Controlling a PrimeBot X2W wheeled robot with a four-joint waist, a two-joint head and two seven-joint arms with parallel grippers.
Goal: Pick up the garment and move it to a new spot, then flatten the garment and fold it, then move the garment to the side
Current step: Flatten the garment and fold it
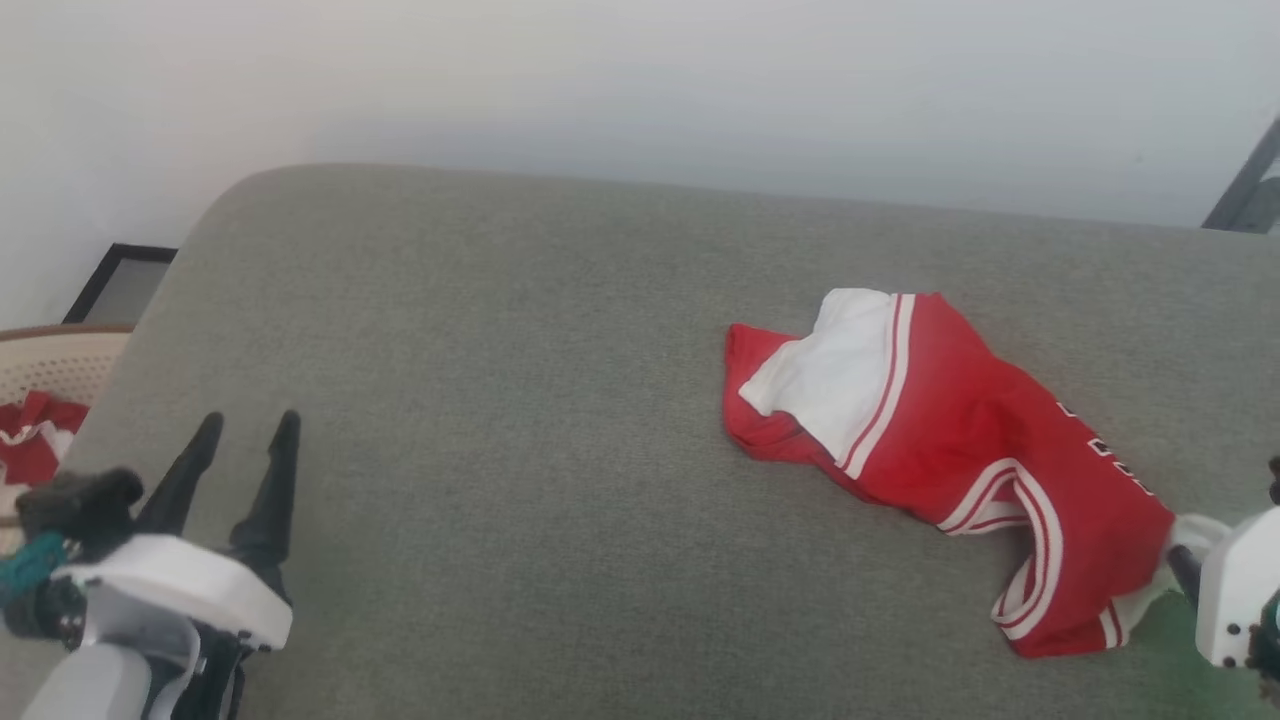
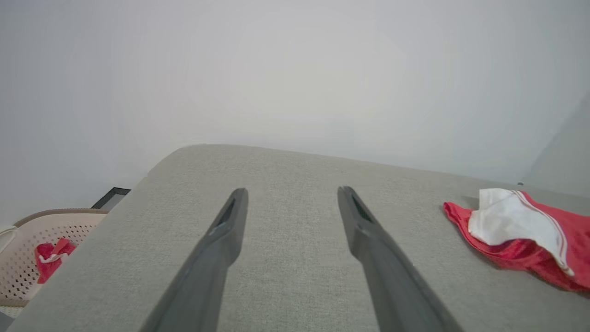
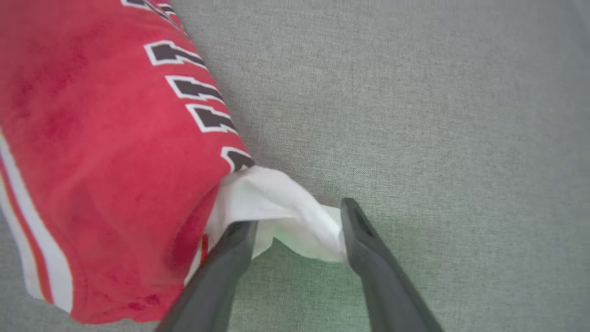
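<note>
We see the garment [image 1: 950, 430], a red jersey with white sleeves, lying crumpled on the right half of the grey upholstered surface [image 1: 500, 400]. It runs in a rumpled band from the middle of the surface toward the near right corner. At its far left end a white sleeve [image 1: 835, 375] with red stripe trim is folded over the red body. White stripes curve across the near part, and black letters [image 3: 193, 87] outlined in white run along its right edge; we cannot read them.

Our right claw [image 3: 297, 214] is at the near right end of the garment, low over the surface. Its two dark fingers stand apart, released. A bunch of white cloth [image 3: 286, 207] from the garment's end lies loose between the tips, touching both. A green tint falls on the surface just under that cloth.

Our left claw [image 1: 249, 420] hovers over the near left part of the surface, well apart from the garment. Its fingers are spread wide, released, and point toward the far edge.

Off the left edge of the surface, lower down, stands a cream plastic basket [image 1: 60, 360] with holes in its wall, and a small red-and-white cloth [image 1: 35, 440] lies in it. A dark frame [image 1: 120, 280] shows by the pale wall [image 1: 640, 80] beyond the basket.
</note>
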